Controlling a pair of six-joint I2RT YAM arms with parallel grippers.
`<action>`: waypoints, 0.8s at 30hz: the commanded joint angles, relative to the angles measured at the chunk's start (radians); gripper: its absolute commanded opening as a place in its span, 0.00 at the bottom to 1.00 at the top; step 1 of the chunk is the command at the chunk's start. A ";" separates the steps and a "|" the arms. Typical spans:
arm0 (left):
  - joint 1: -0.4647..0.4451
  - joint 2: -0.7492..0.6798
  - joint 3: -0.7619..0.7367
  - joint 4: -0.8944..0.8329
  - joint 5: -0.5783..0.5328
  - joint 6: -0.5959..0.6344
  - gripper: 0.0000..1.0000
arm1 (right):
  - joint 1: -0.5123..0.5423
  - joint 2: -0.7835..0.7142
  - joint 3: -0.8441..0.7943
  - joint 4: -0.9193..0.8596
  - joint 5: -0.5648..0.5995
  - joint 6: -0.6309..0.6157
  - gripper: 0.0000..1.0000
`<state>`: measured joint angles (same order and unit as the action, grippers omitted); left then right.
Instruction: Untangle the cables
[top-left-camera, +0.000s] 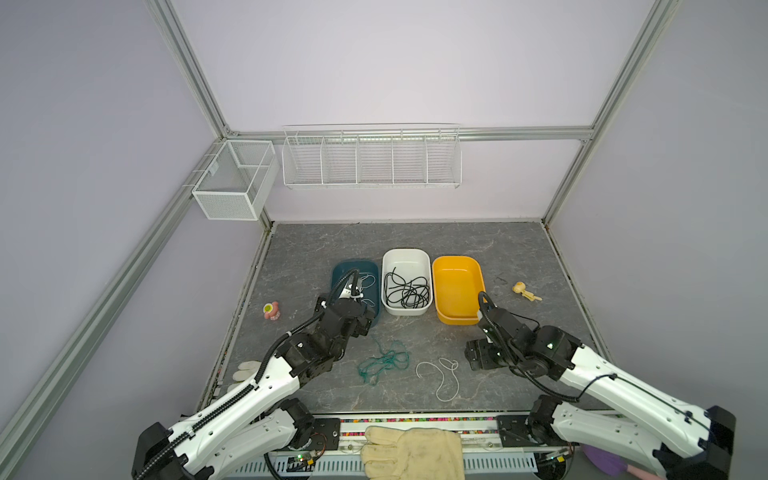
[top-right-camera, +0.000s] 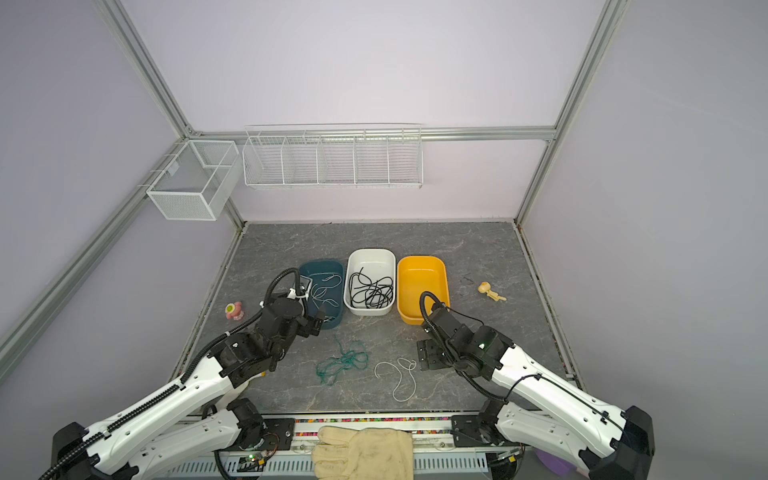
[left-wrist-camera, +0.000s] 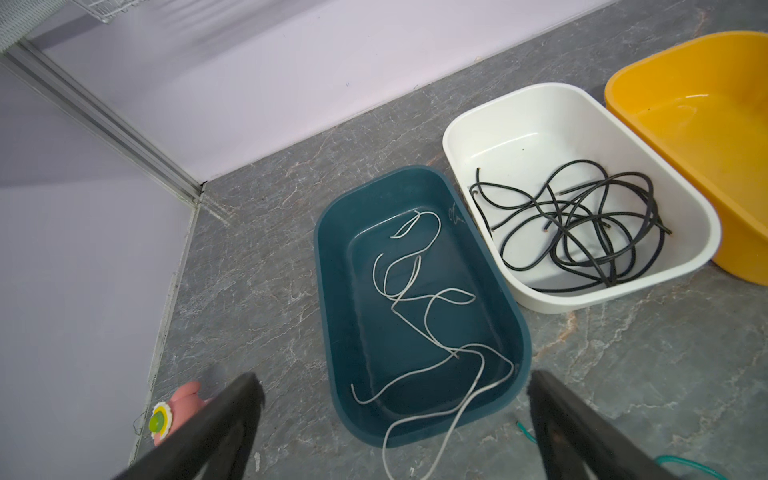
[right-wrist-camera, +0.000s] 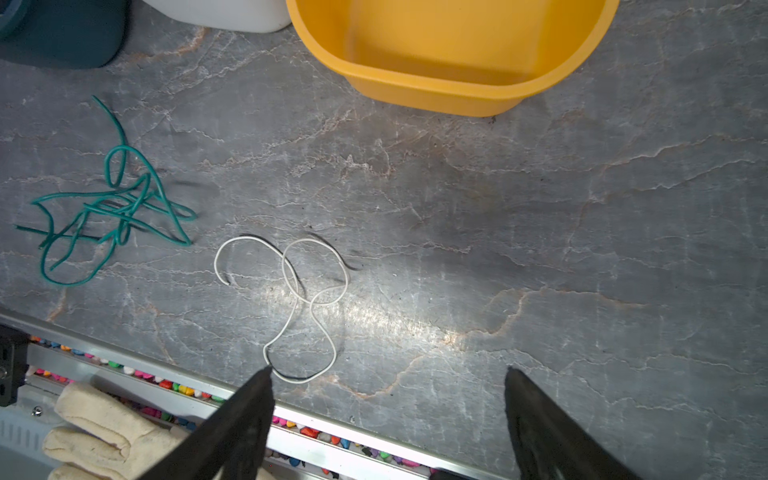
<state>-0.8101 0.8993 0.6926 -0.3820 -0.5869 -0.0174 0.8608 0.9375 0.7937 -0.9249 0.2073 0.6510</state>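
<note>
A teal-green cable (top-left-camera: 384, 361) (right-wrist-camera: 112, 208) lies tangled on the grey table. Beside it lies a loose white cable (top-left-camera: 457, 380) (right-wrist-camera: 347, 278) in loops. Another white cable (left-wrist-camera: 424, 332) lies in the teal bin (top-left-camera: 336, 270) (left-wrist-camera: 324, 266), and two strands trail over the bin's near rim. Black cables (top-left-camera: 407, 291) (left-wrist-camera: 582, 232) fill the white bin (top-left-camera: 405, 252). My left gripper (top-left-camera: 366, 323) (left-wrist-camera: 392, 380) is open above the teal bin's near end and holds nothing. The right gripper (top-left-camera: 473, 354) (right-wrist-camera: 387, 372) is open and empty, just right of the loose white cable.
An empty yellow bin (top-left-camera: 457, 286) stands right of the white bin. A pink toy (top-left-camera: 271, 310) lies at the left and a yellow figure (top-left-camera: 524, 290) at the right. A cream glove (top-left-camera: 411, 453) rests on the front rail. Wire baskets (top-left-camera: 370, 162) hang on the back wall.
</note>
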 joint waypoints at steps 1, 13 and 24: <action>-0.003 -0.008 -0.011 0.033 -0.034 0.022 0.99 | 0.009 0.008 -0.027 0.012 0.023 0.012 0.88; -0.004 0.014 -0.007 0.028 -0.061 0.053 0.99 | 0.022 0.023 -0.095 0.089 -0.056 -0.021 0.93; -0.004 -0.007 -0.013 0.033 -0.066 0.060 0.99 | 0.120 0.077 -0.119 0.163 -0.081 0.002 0.96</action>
<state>-0.8108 0.9066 0.6895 -0.3637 -0.6361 0.0231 0.9565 0.9962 0.6991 -0.8028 0.1421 0.6350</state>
